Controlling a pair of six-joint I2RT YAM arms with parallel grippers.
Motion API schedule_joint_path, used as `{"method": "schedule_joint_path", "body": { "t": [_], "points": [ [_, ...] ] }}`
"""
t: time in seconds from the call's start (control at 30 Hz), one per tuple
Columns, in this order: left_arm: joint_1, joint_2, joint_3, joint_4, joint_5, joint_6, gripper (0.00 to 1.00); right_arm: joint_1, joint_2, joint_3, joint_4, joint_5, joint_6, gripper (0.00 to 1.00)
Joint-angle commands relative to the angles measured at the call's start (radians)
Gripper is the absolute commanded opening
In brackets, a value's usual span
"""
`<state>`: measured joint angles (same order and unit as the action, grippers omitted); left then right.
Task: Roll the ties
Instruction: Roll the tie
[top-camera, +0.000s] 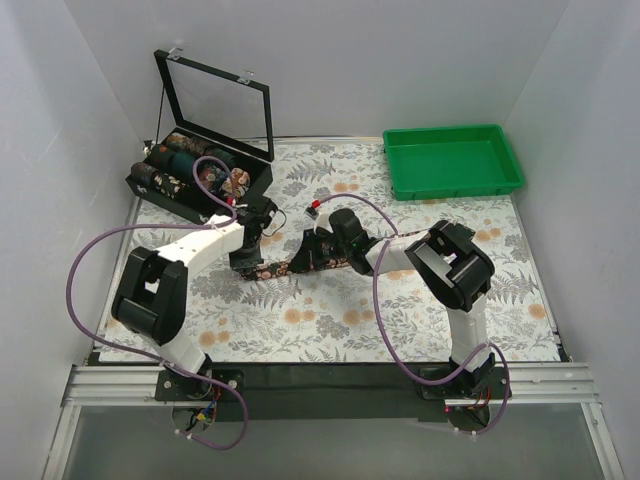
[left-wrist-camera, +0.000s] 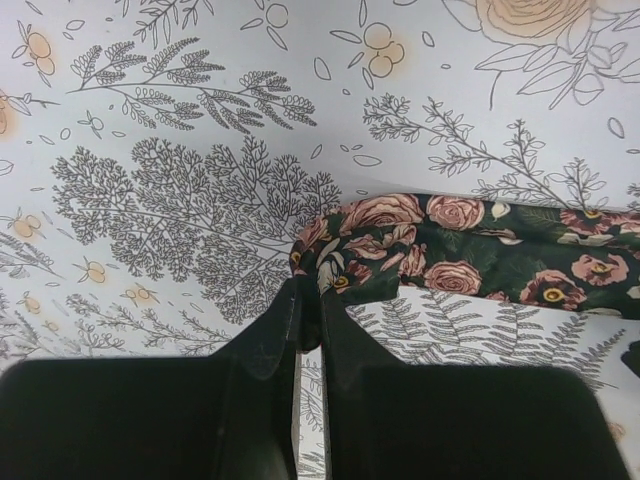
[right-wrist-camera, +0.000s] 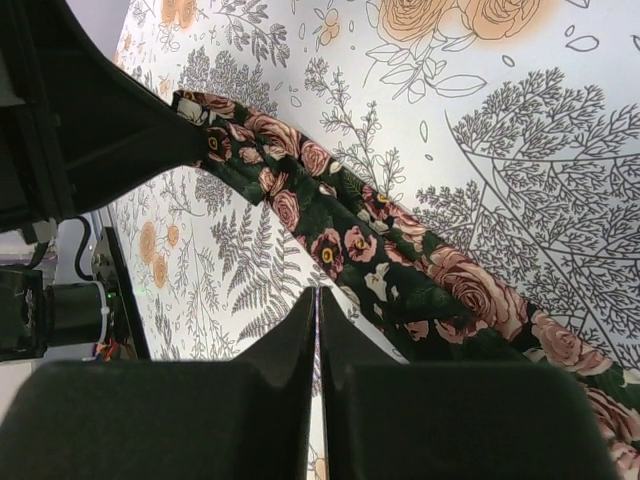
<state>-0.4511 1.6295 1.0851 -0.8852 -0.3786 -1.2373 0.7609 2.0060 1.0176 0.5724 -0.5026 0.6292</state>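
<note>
Low in the top view, the left arm (top-camera: 160, 290) and right arm (top-camera: 455, 265) both bend inward toward one tie (top-camera: 277, 268), a dark flat strip with pink flowers lying on the floral table covering (top-camera: 330, 320). The left gripper (top-camera: 248, 262) sits on the tie's left end and the right gripper (top-camera: 305, 252) near its middle, with a short stretch of cloth showing between them. Up and left of the tie stands a black case (top-camera: 170, 195) with its clear lid (top-camera: 220, 100) raised, holding several rolled ties (top-camera: 185, 150). Far up and right of the tie lies a green tray (top-camera: 455, 165).

From the left wrist, the two black fingers (left-wrist-camera: 270, 340) are pressed almost together, with only a thin slit between them. Their tips nip the folded, bunched end of the tie, and the rest of the strip runs off to the right across the covering.

From the right wrist, the fingers (right-wrist-camera: 290, 340) are closed flat against each other, their tips at the tie's near edge. I cannot tell whether any cloth is caught between them. The tie runs diagonally past the tips, from lower right up to its far end, where the left gripper's dark tip meets it.
</note>
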Motion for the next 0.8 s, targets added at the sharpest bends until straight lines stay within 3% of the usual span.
{"method": "schedule_joint_path", "body": {
  "t": [0.0,0.77],
  "points": [
    [-0.037,0.029,0.062,-0.081,-0.138,-0.044,0.0,0.0,0.004,0.019,0.018,0.019,-0.009,0.08],
    [-0.213,0.262,0.321,-0.319,-0.376,-0.155,0.0,-0.061,-0.127,-0.134,0.017,0.18,-0.069,0.07]
  ]
}}
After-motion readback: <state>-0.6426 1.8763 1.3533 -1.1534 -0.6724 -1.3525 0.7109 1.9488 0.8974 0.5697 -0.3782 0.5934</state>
